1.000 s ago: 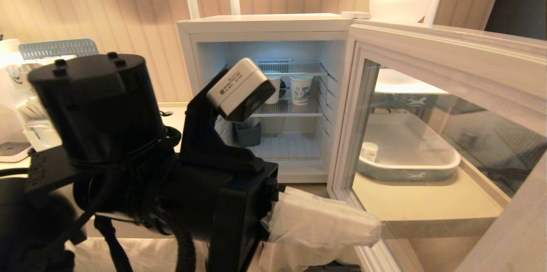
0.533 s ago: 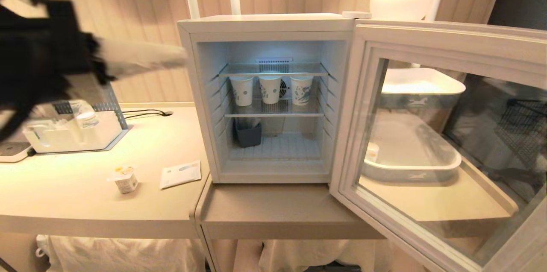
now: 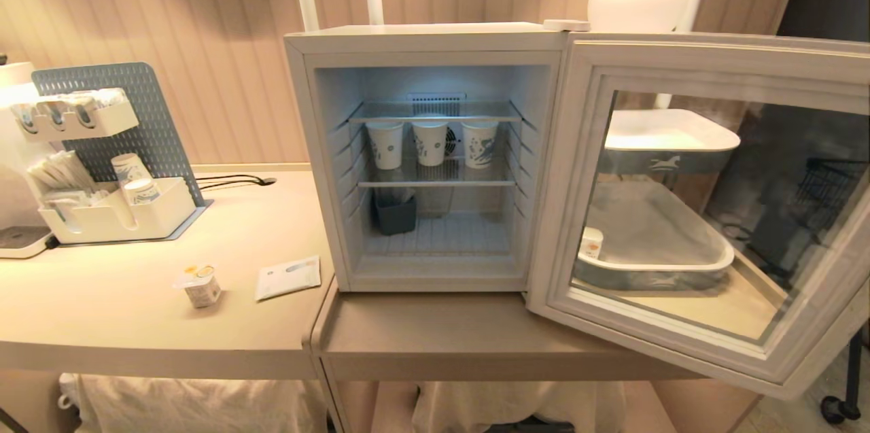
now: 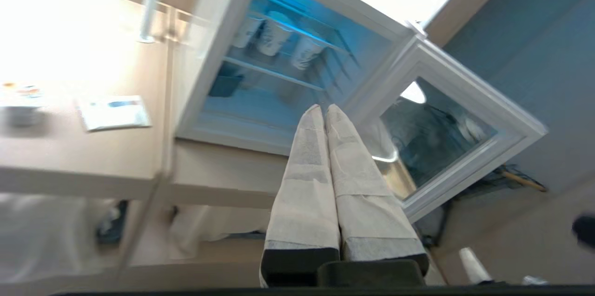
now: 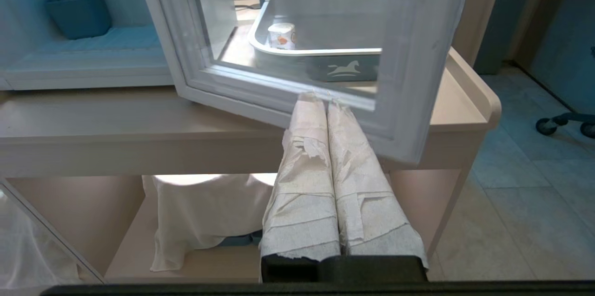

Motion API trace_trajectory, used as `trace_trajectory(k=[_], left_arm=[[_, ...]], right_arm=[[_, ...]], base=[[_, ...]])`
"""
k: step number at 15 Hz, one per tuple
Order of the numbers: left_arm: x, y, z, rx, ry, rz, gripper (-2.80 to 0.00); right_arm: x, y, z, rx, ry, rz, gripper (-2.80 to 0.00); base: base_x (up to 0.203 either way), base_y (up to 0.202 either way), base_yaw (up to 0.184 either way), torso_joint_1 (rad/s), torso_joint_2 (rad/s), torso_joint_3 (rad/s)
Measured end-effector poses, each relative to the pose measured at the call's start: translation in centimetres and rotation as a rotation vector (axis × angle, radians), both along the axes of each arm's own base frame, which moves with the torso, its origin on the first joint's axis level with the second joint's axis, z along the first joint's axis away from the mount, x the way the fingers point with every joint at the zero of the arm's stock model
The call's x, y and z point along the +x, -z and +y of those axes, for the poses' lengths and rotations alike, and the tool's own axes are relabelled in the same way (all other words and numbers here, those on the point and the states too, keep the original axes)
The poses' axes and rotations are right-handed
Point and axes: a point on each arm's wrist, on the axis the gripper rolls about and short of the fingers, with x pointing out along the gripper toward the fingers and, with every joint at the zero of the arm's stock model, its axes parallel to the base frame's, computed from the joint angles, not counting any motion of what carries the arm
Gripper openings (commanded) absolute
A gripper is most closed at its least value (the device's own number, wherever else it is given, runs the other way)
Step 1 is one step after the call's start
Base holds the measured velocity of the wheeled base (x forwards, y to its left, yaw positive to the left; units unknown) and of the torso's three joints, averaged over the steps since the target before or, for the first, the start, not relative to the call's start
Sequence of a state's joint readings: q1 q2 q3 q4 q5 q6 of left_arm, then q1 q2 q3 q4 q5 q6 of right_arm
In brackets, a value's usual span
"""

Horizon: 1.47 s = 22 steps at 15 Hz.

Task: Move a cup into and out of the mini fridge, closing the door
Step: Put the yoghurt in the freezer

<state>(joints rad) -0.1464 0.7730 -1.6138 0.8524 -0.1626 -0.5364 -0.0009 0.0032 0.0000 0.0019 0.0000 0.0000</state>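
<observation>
On the beige counter, well off to the side of your left claw [image 4: 324,109], sits the cup [image 3: 199,285], a small white tapered pot w/ yellow-orange foil lid, upright, just beside a flat white paper sachet [image 3: 288,277]. Your left claw's paper-wrapped fingers [image 4: 307,180] are pressed together, nothing between them, held in the air apart from the fridge. Ahead of its tips you see the mini fridge [image 3: 421,147], a white boxy countertop unit, lit inside. Three taller white paper cups w/ blue prints [image 3: 431,143] stand on its lower glass shelf; a small dark grey bin [image 3: 394,211] sits lower down.

Its door [image 3: 700,209], pale grey frame w/ big glass pane, is swung wide open. Your right claw [image 5: 327,101] is low, tips just under the door's bottom edge; fingers closed, empty. Beyond it, thru the glass: a white-and-grey tray [image 5: 325,61] holding a plain white pot w/ orange spot [image 5: 281,36].
</observation>
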Motion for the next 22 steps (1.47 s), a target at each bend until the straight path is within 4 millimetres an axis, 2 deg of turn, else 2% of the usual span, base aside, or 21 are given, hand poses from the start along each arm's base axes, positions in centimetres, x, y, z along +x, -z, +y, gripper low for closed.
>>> trace_trajectory(k=[2,5,8,10,13,15,17,20,22], left_arm=[[-3.3,1.2,-0.1,0.029,-0.064,-0.035,-2.80],[-7.3,4.6,-1.3,0.126,-0.179,-0.069,-2.80],[-8.9,9.0,-2.6,0.232,-0.190,-0.048,-2.80],[-8.7,11.0,-2.9,0.310,-0.164,-0.052,-2.80],[-8.0,12.0,-2.9,0.346,-0.146,-0.094,-2.80],[-8.2,12.1,-2.1,0.357,-0.113,-0.131,-2.80],[-7.8,13.0,-0.9,0.356,-0.075,-0.118,-2.80],[-6.2,17.3,-0.7,0.430,-0.095,-0.100,-2.80],[-3.7,20.9,-0.5,0.493,-0.178,-0.094,-2.80]], right_arm=[[0.0,0.0,0.0,0.000,0.000,0.000,-2.80],[0.0,0.0,0.0,0.000,-0.001,0.000,-2.80],[0.0,0.0,0.0,0.000,0.000,0.000,-2.80],[0.0,0.0,0.0,0.000,0.000,0.001,-2.80],[0.0,0.0,0.0,0.000,0.000,0.000,-2.80],[0.0,0.0,0.0,0.000,0.000,0.001,-2.80],[0.0,0.0,0.0,0.000,0.000,0.001,-2.80],[0.0,0.0,0.0,0.000,-0.001,0.001,-2.80],[0.0,0.0,0.0,0.000,0.001,0.000,-2.80]], base=[[0.000,0.000,0.000,0.000,0.00,0.000],[0.000,0.000,0.000,0.000,0.00,0.000],[0.000,0.000,0.000,0.000,0.00,0.000],[0.000,0.000,0.000,0.000,0.00,0.000],[0.000,0.000,0.000,0.000,0.00,0.000],[0.000,0.000,0.000,0.000,0.00,0.000],[0.000,0.000,0.000,0.000,0.00,0.000],[0.000,0.000,0.000,0.000,0.00,0.000],[0.000,0.000,0.000,0.000,0.00,0.000]])
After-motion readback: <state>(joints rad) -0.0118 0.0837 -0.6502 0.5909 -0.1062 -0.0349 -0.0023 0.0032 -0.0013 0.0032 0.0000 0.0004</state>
